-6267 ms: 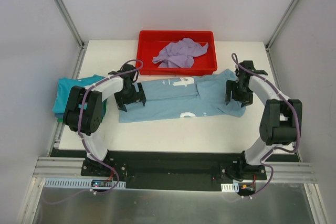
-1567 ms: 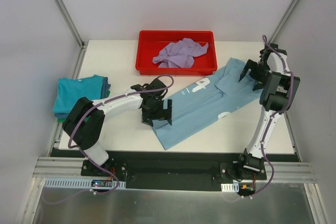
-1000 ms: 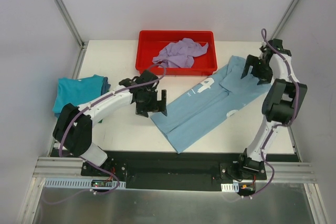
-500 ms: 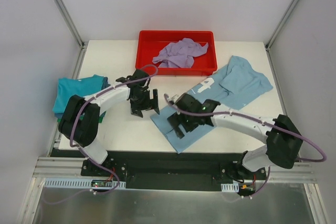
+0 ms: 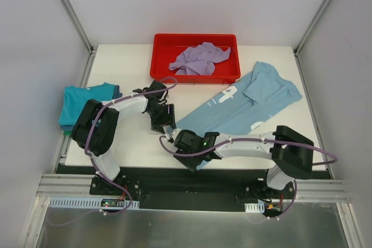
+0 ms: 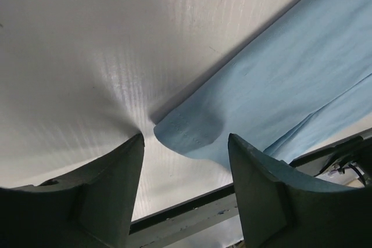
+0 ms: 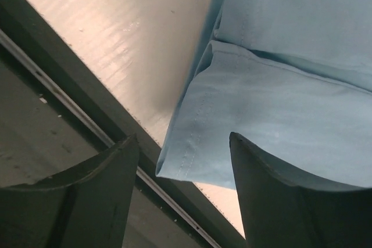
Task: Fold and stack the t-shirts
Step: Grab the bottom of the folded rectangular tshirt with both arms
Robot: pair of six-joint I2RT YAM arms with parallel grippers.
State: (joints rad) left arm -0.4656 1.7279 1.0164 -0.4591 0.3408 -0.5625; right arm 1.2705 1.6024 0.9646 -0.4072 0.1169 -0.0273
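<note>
Your blue shirt (image 5: 250,100) lies flat on the surface (image 5: 116,143). Its long axis slants away from the red tray (image 5: 157,56): one end reaches out past the tray's right end, and the stitched hem end lies in front of the tray's middle, close to the surface's near edge.

Both claws are at that hem end. The left claw (image 5: 163,119) is spread and holds nothing, with the tray-side corner (image 6: 187,133) lying between its fingers. The right claw (image 5: 185,150) is also spread and empty. It straddles the outer corner (image 7: 192,149), the one farthest from the tray, right at the surface's lip.

Each arm has its own corner, so neither needs to cross. I'd judge the fold runs along the long axis, hem carried toward the far end. Mind the outer corner — there is little room between it and the edge.

The lavender shirt (image 5: 200,59) waits in the tray, and the teal stack (image 5: 87,100) sits well off the tray's left end.
</note>
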